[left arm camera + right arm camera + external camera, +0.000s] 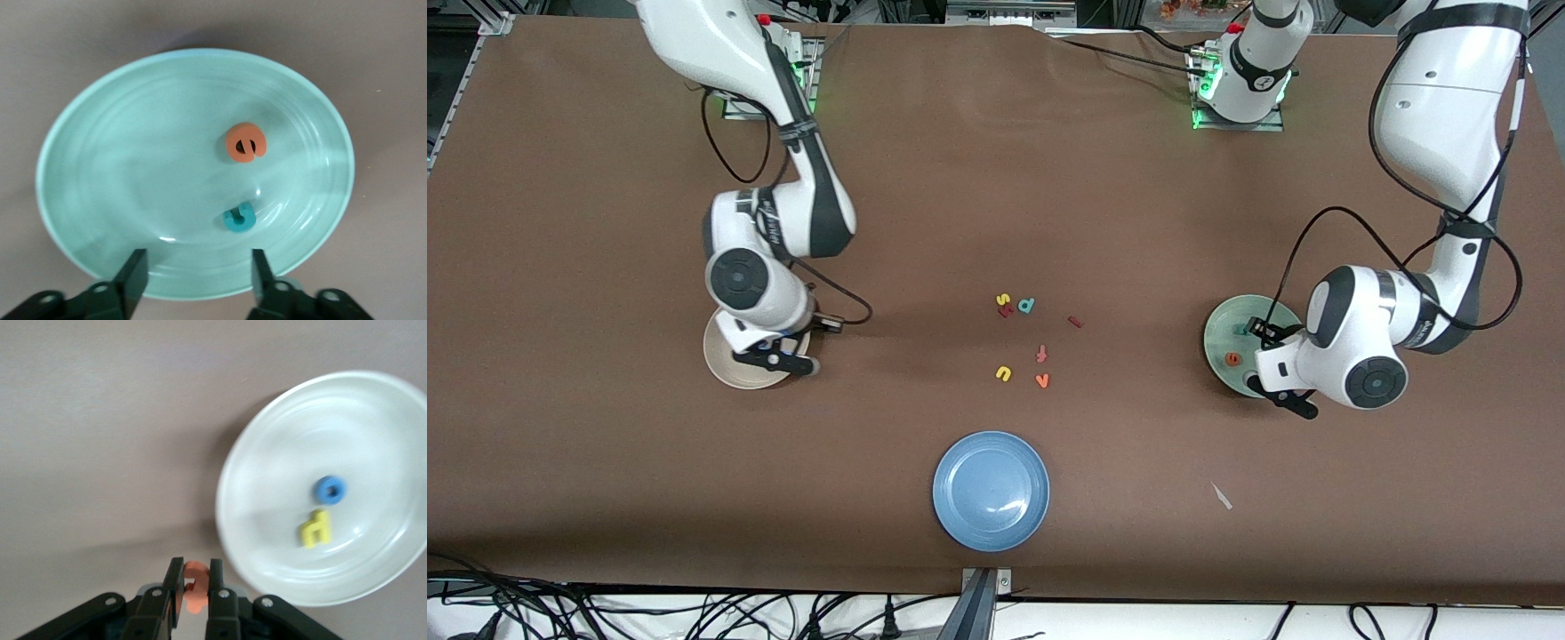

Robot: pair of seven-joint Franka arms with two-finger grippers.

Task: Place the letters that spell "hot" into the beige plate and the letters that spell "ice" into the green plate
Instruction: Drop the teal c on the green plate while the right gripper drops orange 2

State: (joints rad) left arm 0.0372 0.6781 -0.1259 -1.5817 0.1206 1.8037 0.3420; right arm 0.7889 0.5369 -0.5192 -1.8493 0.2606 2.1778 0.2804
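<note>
Gripping the orange t (pixel 193 587) between its closed fingers, the right pincer (pixel 193 583) hangs over the edge of the beige plate (pixel 725 366), which sits on the brown counter (pixel 996 178) toward the right arm's end. In the right wrist view the blue o (pixel 331 489) and the yellow h (pixel 315 528) lie inside that plate, just beside each other but apart

The left pincer (pixel 197 270) hangs over the green plate (pixel 1221 333) toward the left arm's end of the counter, its fingers spread wide with nothing between them. In that plate lie the orange e (pixel 245 143) and the teal c (pixel 238 218), near each other and not touching; the c is the one closer to the pincer's fingertips (pixel 135 263)

Between the two plates, in the middle of the counter, loose letters are scattered. The dark red i (pixel 1075 322) lies alone on the bare counter, toward the green plate's side of the cluster. A yellow s-like letter (pixel 1003 300), a small red letter (pixel 1006 311) touching it, and the teal d (pixel 1027 306) sit close together farthest from the front camera. Nearer to that camera lie the pinkish-red f-like letter (pixel 1041 354), the yellow u (pixel 1004 373) and the orange v (pixel 1042 380). The blue plate (pixel 991 490) stands nearest the front camera, with nothing visible in it, and a small pale scrap (pixel 1221 496) lies on the counter beside it toward the left arm's end
</note>
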